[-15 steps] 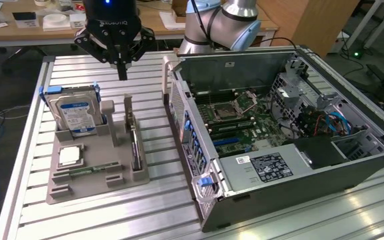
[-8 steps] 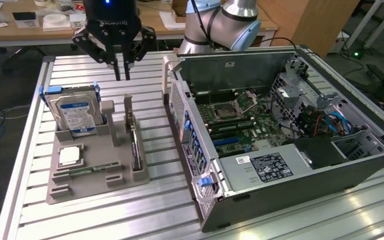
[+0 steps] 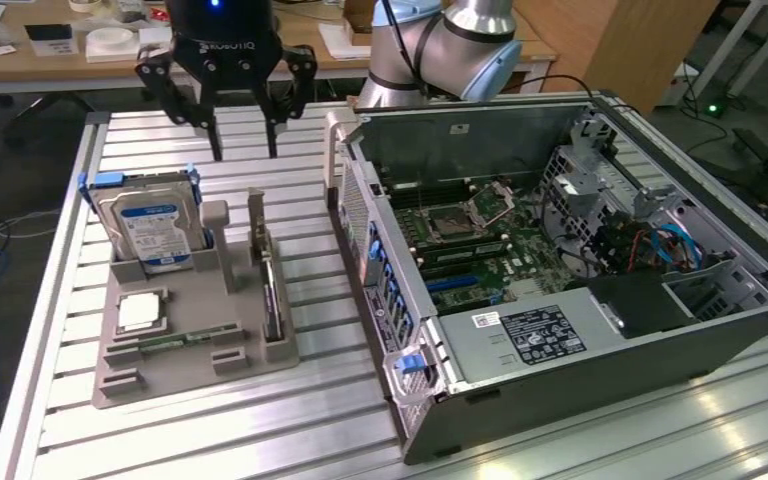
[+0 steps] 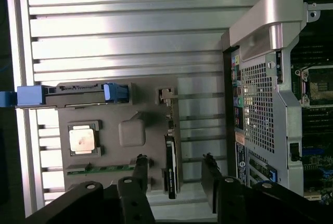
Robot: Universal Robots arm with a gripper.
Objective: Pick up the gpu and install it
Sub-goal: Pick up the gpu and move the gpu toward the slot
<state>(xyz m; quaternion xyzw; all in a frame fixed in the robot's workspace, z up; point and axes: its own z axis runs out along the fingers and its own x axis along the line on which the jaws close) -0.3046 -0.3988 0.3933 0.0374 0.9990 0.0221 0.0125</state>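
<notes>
Black fingers (image 3: 215, 135) apart, nothing between them, no contact with any part. Hanging from the arm (image 3: 444, 45) above the slatted metal surface (image 3: 157, 430), over the grey holder (image 3: 184, 375), and well clear of it.

Gpu (image 3: 263, 262) not yet picked up. On edge in a slot along the holder's side nearest the case (image 3: 624, 330), thin and dark, with a silver bracket at the same end as the hard drive (image 3: 152, 228). In the wrist view, one of the fingers (image 4: 139, 174) to each side of the gpu's (image 4: 171, 177) narrow top edge, a clear gap on both sides.

Elsewhere on the holder:
- Hard drive with a blue label, upright in a blue-handled cradle at the far end in the exterior view.
- Cpu (image 3: 141, 312) flat in a square pocket near the middle.
- Green memory stick (image 3: 177, 340) on edge in a groove just beside the cpu, on the side away from the hard drive.

Case lying on its side, lid off, just beside the holder on the exterior view's right. Inside it, a green motherboard (image 3: 491, 270) with a bare socket (image 3: 454, 222), cables and a silver-grey block with a white label. No card upright in the motherboard's slots.
</notes>
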